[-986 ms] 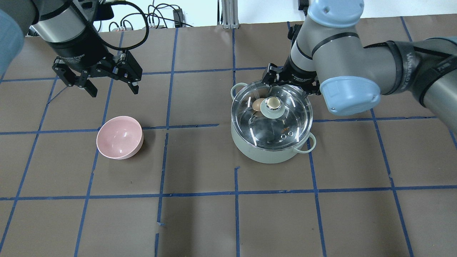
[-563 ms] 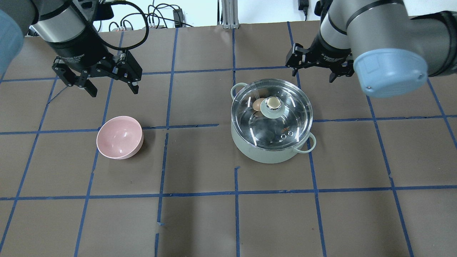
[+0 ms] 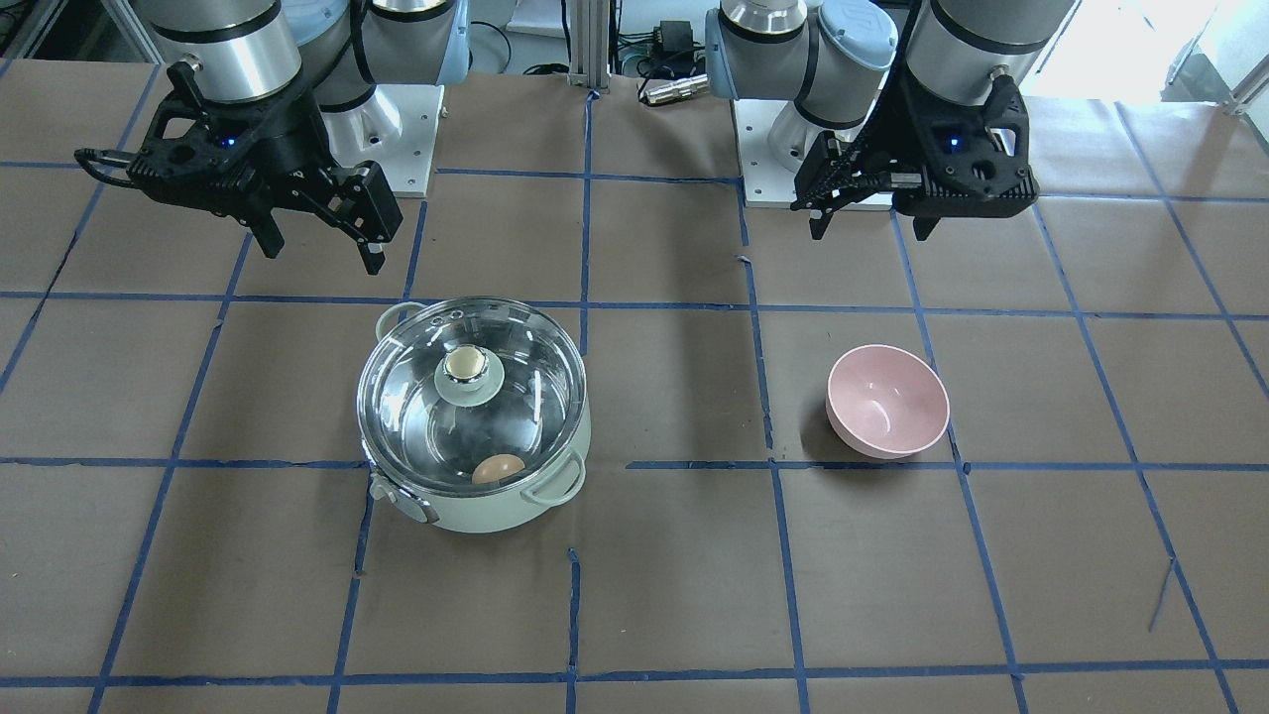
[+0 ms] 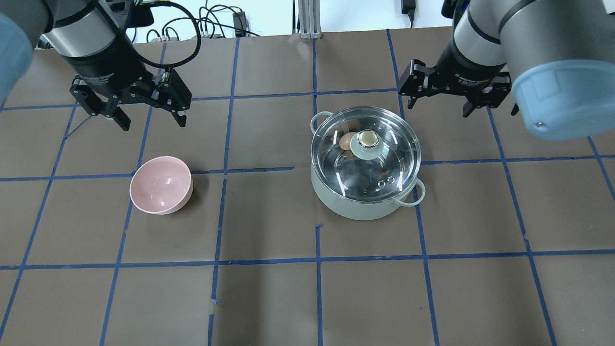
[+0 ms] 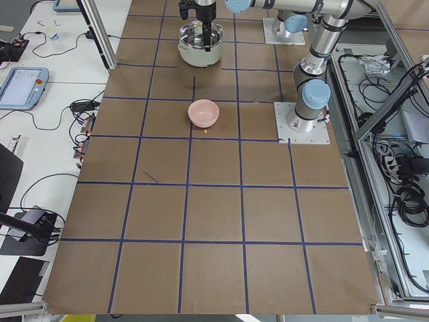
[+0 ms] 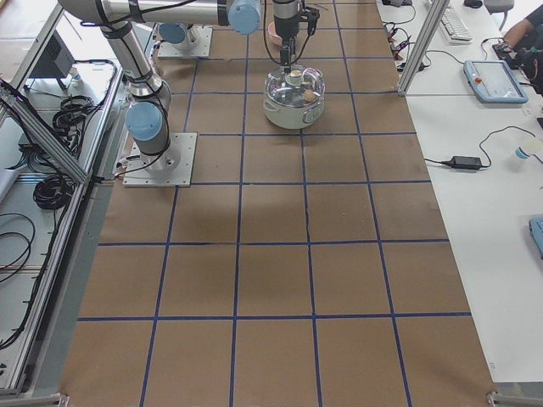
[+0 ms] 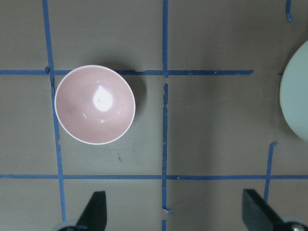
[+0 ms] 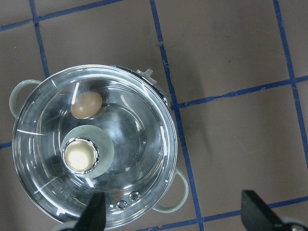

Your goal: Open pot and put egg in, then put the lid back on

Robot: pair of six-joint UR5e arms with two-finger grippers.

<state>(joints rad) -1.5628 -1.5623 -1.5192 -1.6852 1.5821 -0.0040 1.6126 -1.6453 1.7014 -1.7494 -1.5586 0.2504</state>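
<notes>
Overhead exterior: round mint-green pot was seen on table, near right gripper, not touching; gripper fingers spread apart. Clear glass lid was seated on pot, smooth tan oval egg inside. Left gripper likewise spread.

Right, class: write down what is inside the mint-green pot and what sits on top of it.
Inside the pot, through the glass lid closed on its rim, lies one brown egg. The lid's knob and base hide the patch of bottom beneath them.
</notes>
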